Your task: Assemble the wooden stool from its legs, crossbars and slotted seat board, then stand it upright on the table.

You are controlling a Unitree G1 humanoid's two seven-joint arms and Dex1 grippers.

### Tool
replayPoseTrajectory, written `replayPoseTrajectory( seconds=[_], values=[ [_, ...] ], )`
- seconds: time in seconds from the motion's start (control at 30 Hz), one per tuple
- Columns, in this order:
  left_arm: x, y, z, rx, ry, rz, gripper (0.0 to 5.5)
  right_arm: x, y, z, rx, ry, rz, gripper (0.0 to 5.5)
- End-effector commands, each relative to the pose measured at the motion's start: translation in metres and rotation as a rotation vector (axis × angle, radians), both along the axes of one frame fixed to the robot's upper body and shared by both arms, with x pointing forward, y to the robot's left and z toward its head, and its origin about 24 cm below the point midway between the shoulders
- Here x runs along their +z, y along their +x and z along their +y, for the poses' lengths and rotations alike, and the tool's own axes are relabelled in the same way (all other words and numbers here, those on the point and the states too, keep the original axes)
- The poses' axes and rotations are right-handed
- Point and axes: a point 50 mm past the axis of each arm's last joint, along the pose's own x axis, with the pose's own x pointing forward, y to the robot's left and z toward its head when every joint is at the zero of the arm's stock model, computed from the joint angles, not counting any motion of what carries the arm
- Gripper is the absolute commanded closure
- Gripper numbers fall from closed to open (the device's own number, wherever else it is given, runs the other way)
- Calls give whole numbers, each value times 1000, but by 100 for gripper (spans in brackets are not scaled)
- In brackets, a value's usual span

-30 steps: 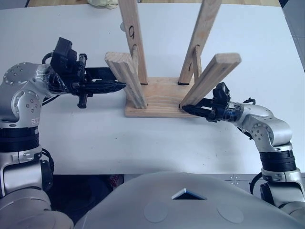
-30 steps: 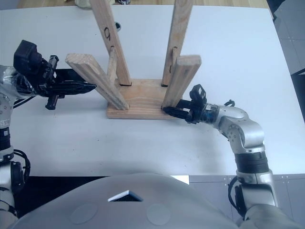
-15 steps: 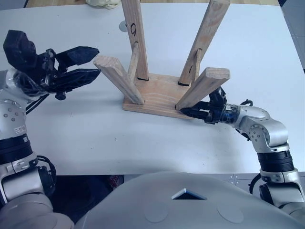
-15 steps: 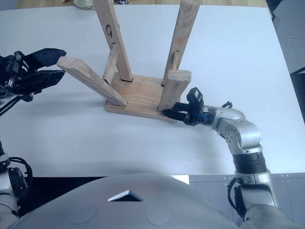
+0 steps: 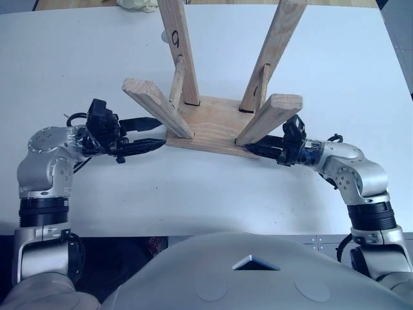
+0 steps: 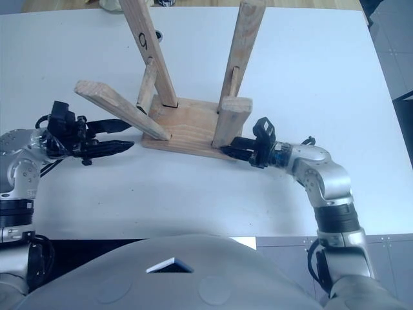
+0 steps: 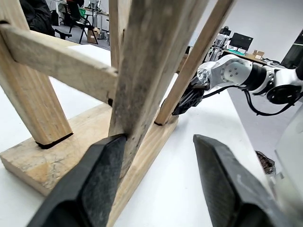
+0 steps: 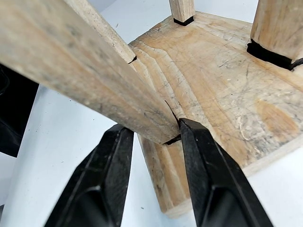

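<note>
The wooden stool stands upside down on the white table, its seat board (image 5: 210, 126) flat and its legs pointing up and outward. Short crossbars (image 5: 177, 81) join the leg pairs. My left gripper (image 5: 158, 134) lies low at the board's left end, open, with its fingertips just short of the base of the near-left leg (image 5: 155, 106). My right gripper (image 5: 255, 150) is at the board's near-right corner. Its fingers (image 8: 208, 179) are around the near-right leg (image 5: 271, 116), right where it enters the board (image 8: 222, 85).
A pale yellowish object (image 5: 139, 5) sits at the table's far edge, and a small dark ring (image 5: 166, 37) lies behind the far-left leg. The table's near edge (image 5: 193, 226) runs just in front of both arms. Bare tabletop lies on both sides of the stool.
My left gripper pulled back from the near-left leg, swung out left and opened, then came back low to the board's left end. The stool turned slightly. My right gripper stayed at its corner.
</note>
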Motion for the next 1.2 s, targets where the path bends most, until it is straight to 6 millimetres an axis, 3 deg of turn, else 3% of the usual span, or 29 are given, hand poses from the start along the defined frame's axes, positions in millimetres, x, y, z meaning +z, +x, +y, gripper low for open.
replayPoseTrajectory(
  seconds=[0.03,0.17,0.37,0.47,0.6,0.7,0.8,1.0,1.1,1.2],
  values=[
    [1,5,5,9,39,-31,293,-7,-1,-1,3,-37,28,403],
    [-1,12,4,24,54,-61,293,-10,-3,0,12,-45,28,406],
    [-20,26,-19,-13,68,-66,293,-11,-1,2,24,-48,24,408],
    [-40,33,-25,-37,198,-66,350,-11,0,4,33,-47,20,408],
    [-44,40,-27,-37,192,-54,406,-12,0,6,35,-44,19,409],
    [-45,43,-31,-35,157,-35,410,-13,-1,6,34,-42,21,413],
    [-44,40,-37,-56,53,96,410,-9,-1,7,54,-18,29,414],
    [-14,31,-32,-54,-205,384,411,55,12,11,119,310,221,424],
    [-4,25,-33,-37,-289,485,422,86,13,13,211,349,271,432],
    [1,28,-42,23,-317,548,436,101,13,19,264,354,337,453]
  ],
)
